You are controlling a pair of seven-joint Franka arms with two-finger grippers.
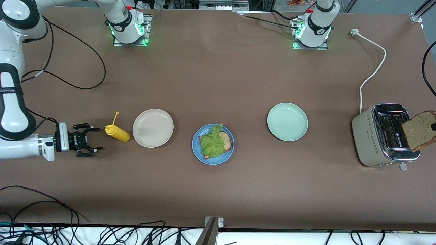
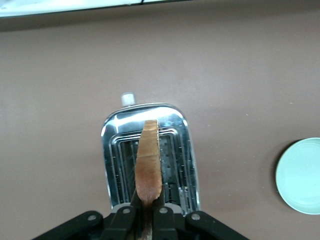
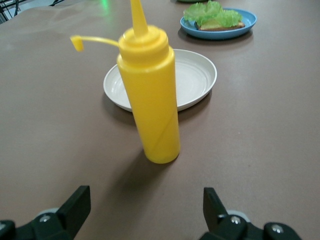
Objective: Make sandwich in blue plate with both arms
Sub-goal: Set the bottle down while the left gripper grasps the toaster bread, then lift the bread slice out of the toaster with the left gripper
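Gripping a slice of brown bread [image 1: 419, 131] on edge, the left hand [image 2: 147, 206] is held over the toaster [image 1: 383, 136] at the left arm's end of the counter [image 1: 218, 78], fingers pinched on the slice. The right hand [image 1: 91, 139] is held low beside the yellow squeeze bottle [image 1: 117, 132], fingers spread wide, nothing gripped. The blue plate [image 1: 197, 149] is set mid-counter, carrying one bread slice [image 1: 227, 141] topped with a lettuce leaf [image 1: 212, 143]. A beige plate [image 1: 153, 128] is seen between bottle and blue plate; a pale green plate [image 1: 287, 121] lies toward the toaster.
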